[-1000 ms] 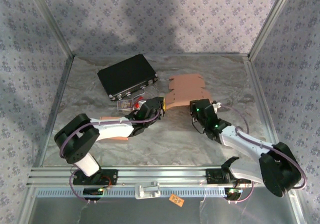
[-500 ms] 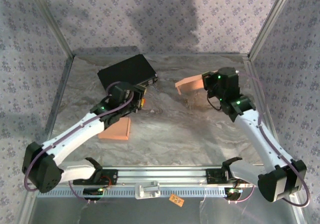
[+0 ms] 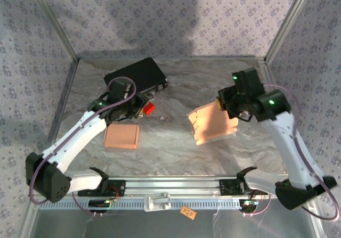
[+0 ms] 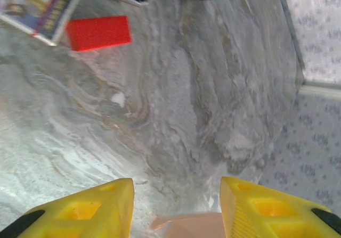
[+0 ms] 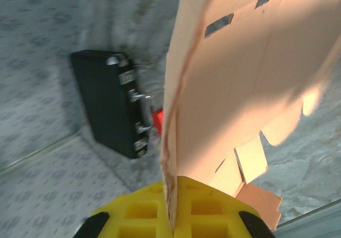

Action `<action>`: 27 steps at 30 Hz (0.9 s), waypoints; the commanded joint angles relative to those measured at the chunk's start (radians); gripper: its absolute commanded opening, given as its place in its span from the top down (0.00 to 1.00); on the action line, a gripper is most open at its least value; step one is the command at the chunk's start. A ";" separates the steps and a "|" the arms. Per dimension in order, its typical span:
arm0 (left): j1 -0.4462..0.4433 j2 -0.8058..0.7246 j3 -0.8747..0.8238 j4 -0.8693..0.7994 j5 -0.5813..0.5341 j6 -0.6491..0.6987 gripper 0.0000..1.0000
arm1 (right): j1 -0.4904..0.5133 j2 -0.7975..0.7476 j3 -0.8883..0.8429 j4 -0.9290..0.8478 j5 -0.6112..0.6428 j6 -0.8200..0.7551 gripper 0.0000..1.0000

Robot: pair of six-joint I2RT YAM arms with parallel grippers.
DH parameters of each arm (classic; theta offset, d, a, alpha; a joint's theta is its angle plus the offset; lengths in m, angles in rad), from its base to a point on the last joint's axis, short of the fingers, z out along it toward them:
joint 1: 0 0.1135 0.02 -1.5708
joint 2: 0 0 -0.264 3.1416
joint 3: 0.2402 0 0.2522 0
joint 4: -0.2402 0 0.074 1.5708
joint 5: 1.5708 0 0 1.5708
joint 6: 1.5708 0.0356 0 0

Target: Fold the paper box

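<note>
The flat tan paper box sheet [image 3: 212, 123] hangs tilted above the right middle of the table, with my right gripper [image 3: 228, 103] shut on its far right edge. In the right wrist view the sheet [image 5: 250, 78] stands edge-on, rising from the shut yellow fingers [image 5: 173, 219]. A folded tan box [image 3: 121, 136] lies on the table at the left. My left gripper [image 3: 134, 108] hovers just behind it, open and holding nothing. In the left wrist view a corner of the hanging sheet [image 4: 192, 224] shows low between the spread yellow fingertips [image 4: 177, 208].
A black case [image 3: 135, 80] lies at the back left. Next to it are a small red block [image 3: 148, 108] and a printed card [image 4: 37, 6]. A crinkled grey sheet [image 3: 170, 142] covers the table. Metal frame posts and patterned walls close in the sides.
My right gripper has carried the paper sheet up higher above the right of the table. My left gripper has drawn back a little to the left, off the red block.
</note>
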 commanded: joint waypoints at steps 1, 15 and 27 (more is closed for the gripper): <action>-0.002 0.086 0.131 -0.046 0.145 0.155 0.54 | 0.008 0.155 -0.026 0.091 0.001 0.031 1.00; -0.201 0.217 0.318 0.064 0.294 0.120 0.51 | -0.028 0.342 -0.030 0.197 -0.032 0.095 1.00; -0.297 0.330 0.235 0.343 0.169 -0.281 0.44 | -0.073 0.346 -0.069 0.267 -0.080 0.125 1.00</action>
